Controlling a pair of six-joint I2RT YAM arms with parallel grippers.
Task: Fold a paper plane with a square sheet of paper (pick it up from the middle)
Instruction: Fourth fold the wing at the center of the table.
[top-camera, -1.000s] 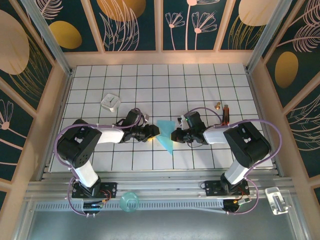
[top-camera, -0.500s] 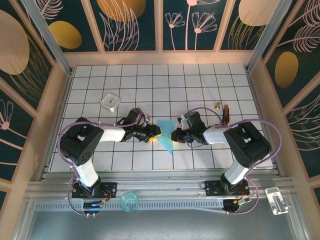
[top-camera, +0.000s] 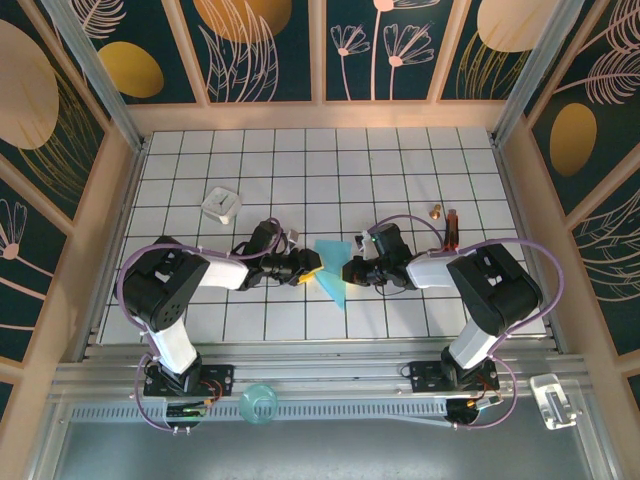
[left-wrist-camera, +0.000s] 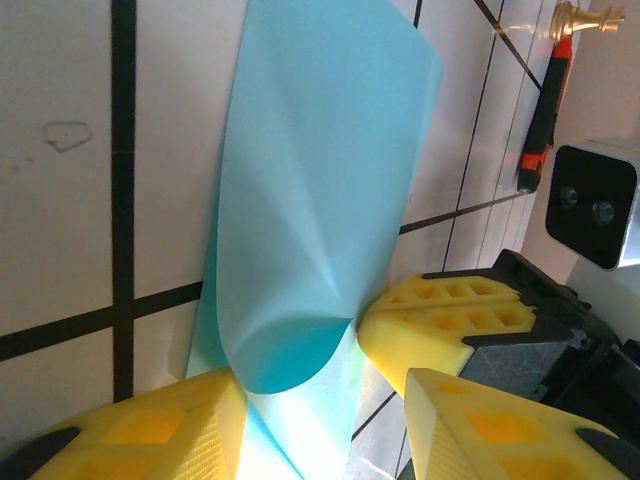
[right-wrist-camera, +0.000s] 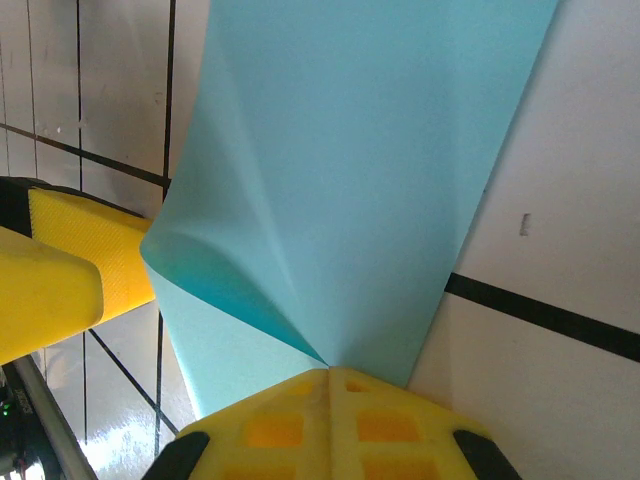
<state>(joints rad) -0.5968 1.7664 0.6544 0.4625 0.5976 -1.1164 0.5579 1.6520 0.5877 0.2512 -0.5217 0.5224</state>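
Cyan paper (top-camera: 335, 272) pinched by right jaws, left jaws half open around its edge

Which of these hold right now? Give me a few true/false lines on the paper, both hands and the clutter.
1. The right hand is shut on the square sheet of paper. True.
2. The left hand is shut too. False: its jaws stand apart, with the paper's edge between them.
3. The paper lies flat. False: it bows upward.
4. The white block touches the paper. False: it sits apart, farther back and left.
5. The red-and-black tool lies clear of the paper. True.
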